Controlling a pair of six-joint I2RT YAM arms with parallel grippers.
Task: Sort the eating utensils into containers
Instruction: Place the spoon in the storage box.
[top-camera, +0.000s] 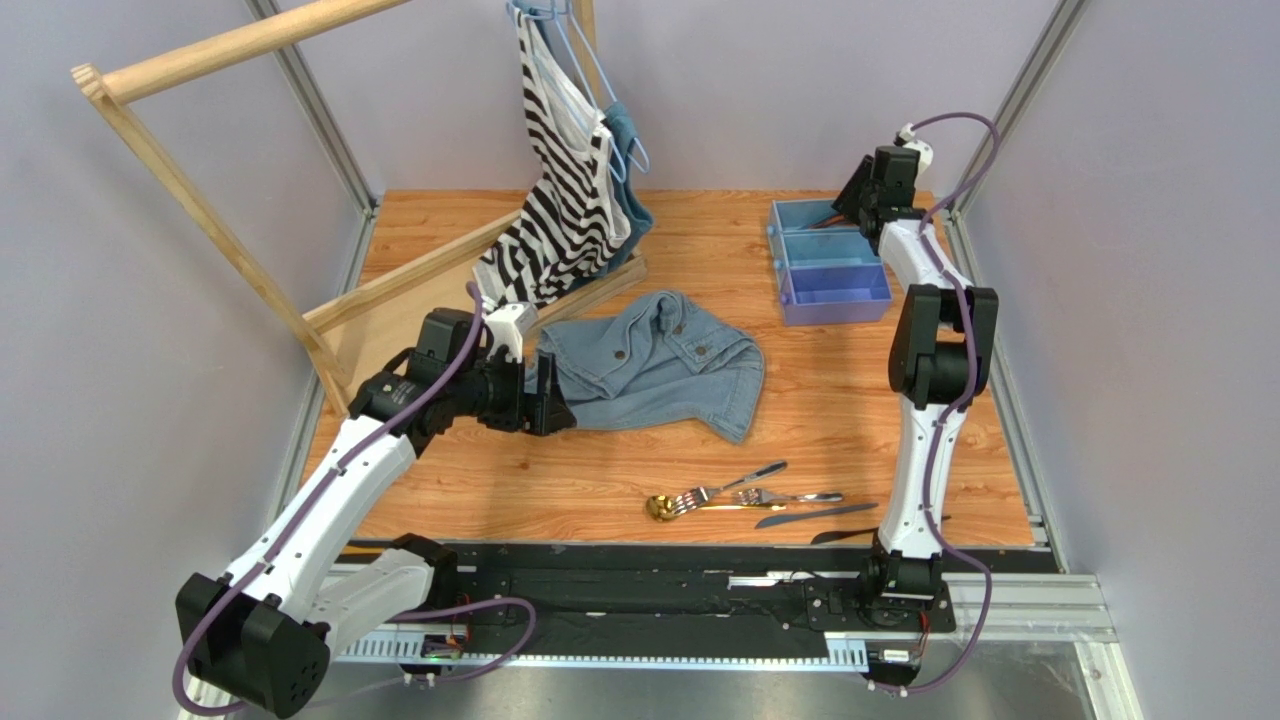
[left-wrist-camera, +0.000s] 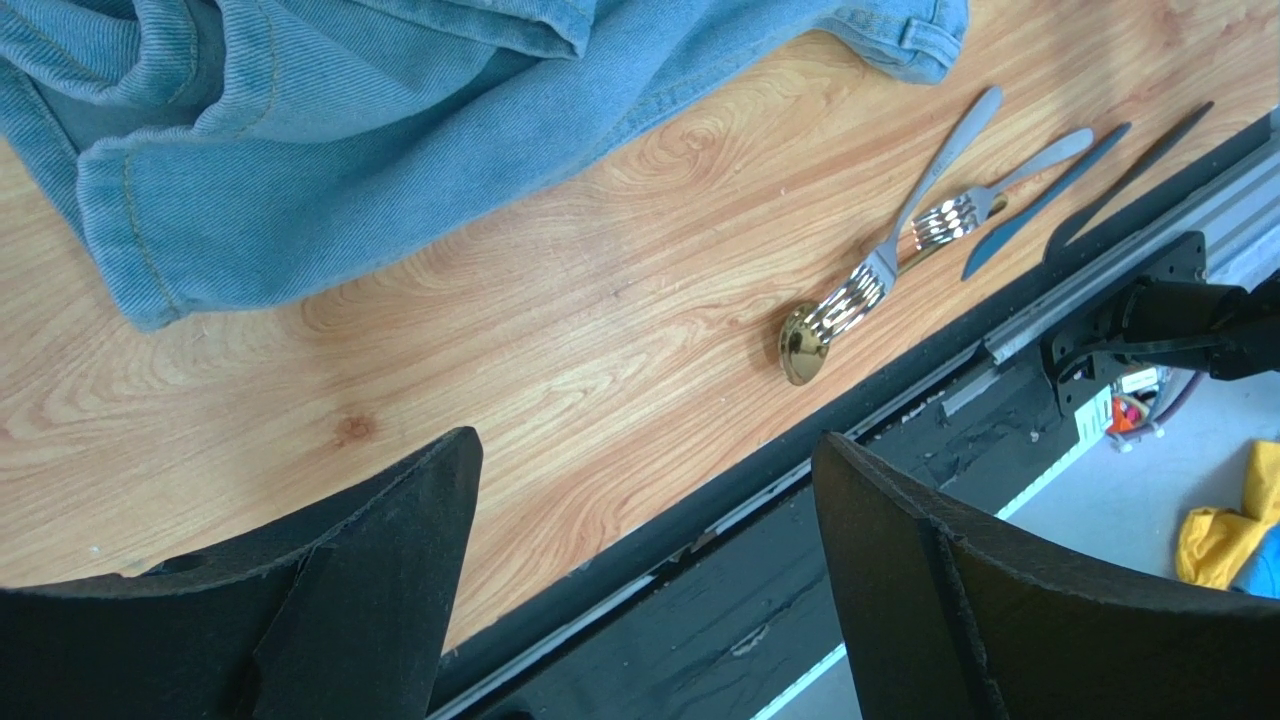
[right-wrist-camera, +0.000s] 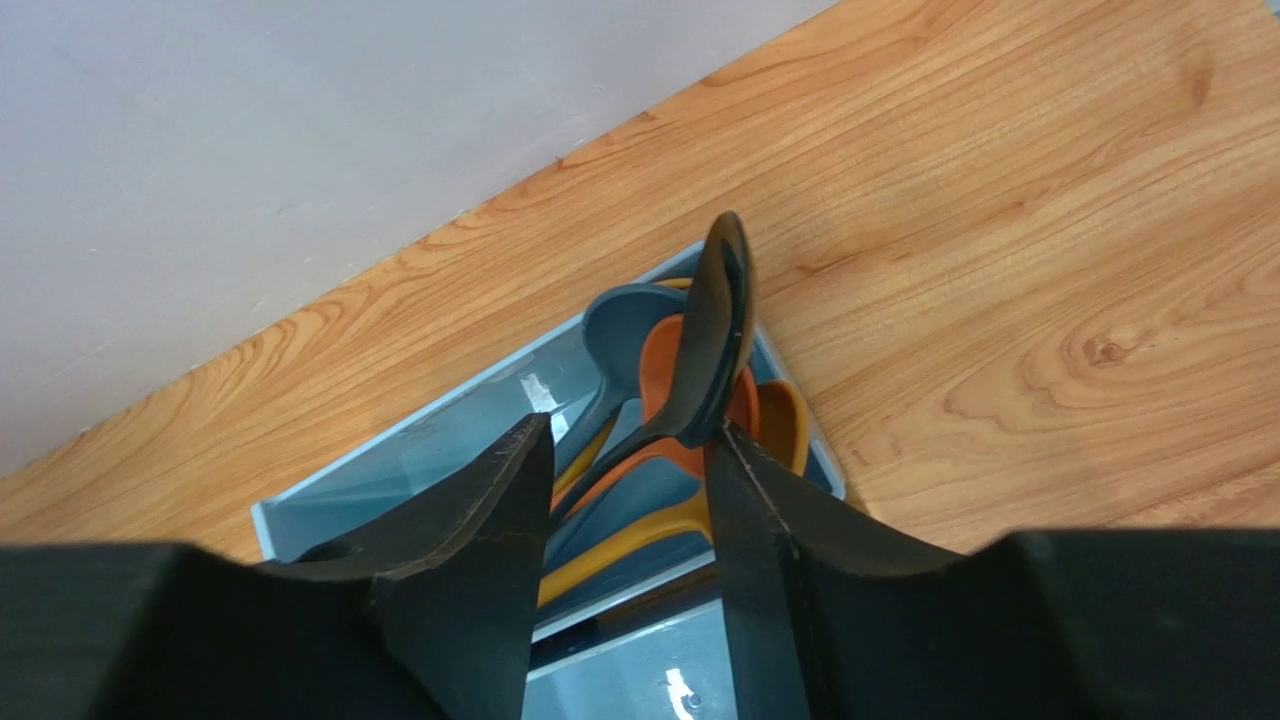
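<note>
Hovering with left jaws wide apart over table (left-wrist-camera: 601, 345) beside denim (left-wrist-camera: 376, 135); straddling black spoon (right-wrist-camera: 718, 323) with right jaws part-spread, over tray (right-wrist-camera: 436, 443); forks (left-wrist-camera: 887, 255), knives (left-wrist-camera: 1037, 203) near table edge.

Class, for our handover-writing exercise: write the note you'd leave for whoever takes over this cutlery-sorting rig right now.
Left gripper: open, empty, near the denim.
Right gripper: fingers parted, black spoon between them above the tray.
Done: orange spoon, yellow spoon, blue spoon in the tray's end compartment.
Left: release black spoon; gold spoon, two forks, two knives wait by the table's near edge.
</note>
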